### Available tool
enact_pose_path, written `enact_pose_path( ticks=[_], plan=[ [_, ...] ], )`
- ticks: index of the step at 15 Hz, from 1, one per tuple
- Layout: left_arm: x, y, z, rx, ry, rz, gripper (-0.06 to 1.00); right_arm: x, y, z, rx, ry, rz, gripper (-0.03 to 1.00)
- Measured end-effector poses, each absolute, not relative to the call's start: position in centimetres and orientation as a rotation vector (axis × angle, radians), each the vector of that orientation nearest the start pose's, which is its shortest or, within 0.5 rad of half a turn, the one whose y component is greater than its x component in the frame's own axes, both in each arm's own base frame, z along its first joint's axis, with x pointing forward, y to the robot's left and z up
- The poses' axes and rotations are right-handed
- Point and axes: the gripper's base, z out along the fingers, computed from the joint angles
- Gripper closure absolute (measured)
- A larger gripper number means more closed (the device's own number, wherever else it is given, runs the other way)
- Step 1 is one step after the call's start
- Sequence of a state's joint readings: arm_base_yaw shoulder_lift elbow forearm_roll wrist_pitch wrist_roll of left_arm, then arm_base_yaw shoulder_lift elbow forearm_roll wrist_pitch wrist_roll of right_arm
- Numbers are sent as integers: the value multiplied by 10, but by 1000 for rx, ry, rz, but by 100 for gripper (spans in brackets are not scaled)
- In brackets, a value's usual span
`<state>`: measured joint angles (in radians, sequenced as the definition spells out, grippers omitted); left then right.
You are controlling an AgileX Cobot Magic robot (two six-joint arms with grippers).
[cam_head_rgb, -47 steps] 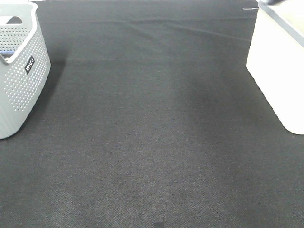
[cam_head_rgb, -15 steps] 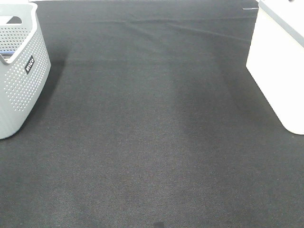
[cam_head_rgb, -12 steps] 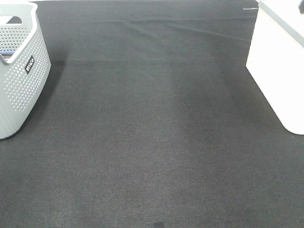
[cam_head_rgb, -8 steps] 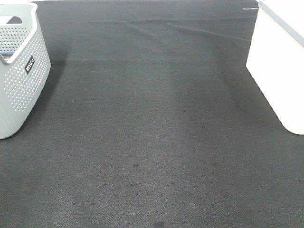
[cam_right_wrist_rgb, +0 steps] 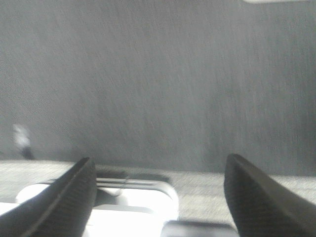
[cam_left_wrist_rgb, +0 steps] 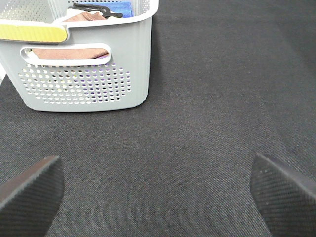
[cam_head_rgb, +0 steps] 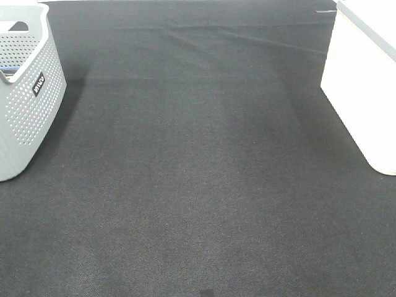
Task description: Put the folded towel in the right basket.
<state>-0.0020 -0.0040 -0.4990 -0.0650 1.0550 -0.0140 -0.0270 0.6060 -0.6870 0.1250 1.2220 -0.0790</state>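
Note:
No folded towel shows on the black cloth [cam_head_rgb: 198, 173]. The white right basket [cam_head_rgb: 365, 86] stands at the right edge of the exterior view, its inside out of sight. Neither gripper shows in the exterior view. In the left wrist view my left gripper [cam_left_wrist_rgb: 158, 197] is open wide and empty, above the cloth and short of the grey basket. In the blurred right wrist view my right gripper [cam_right_wrist_rgb: 158, 197] is open and empty, above black cloth and a white edge [cam_right_wrist_rgb: 123, 200] that I cannot identify.
The grey perforated left basket [cam_head_rgb: 28, 105] stands at the left edge. The left wrist view shows it [cam_left_wrist_rgb: 123, 69] holding pinkish-brown folded cloths [cam_left_wrist_rgb: 74, 52] and a blue item [cam_left_wrist_rgb: 121, 7]. A wrinkle crosses the cloth at the back [cam_head_rgb: 247, 37].
About three seconds ago a dark part of the right arm showed at the top right corner above the white basket. It has left the exterior view. Nothing else has moved.

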Motion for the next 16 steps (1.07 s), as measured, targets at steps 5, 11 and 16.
enact_pose_path(
  ticks=[5, 11, 16],
  plan=[
    [-5, -5, 278, -9, 2035, -88, -2, 27, 8, 280, -64, 2422, 91, 28],
    [-5, -5, 278, -9, 2035, -88, -2, 19, 6, 278, -76, 2220, 33, 28],
    [-5, -5, 278, -9, 2035, -88, -2, 19, 6, 278, -81, 2208, 29, 28]
  ],
)
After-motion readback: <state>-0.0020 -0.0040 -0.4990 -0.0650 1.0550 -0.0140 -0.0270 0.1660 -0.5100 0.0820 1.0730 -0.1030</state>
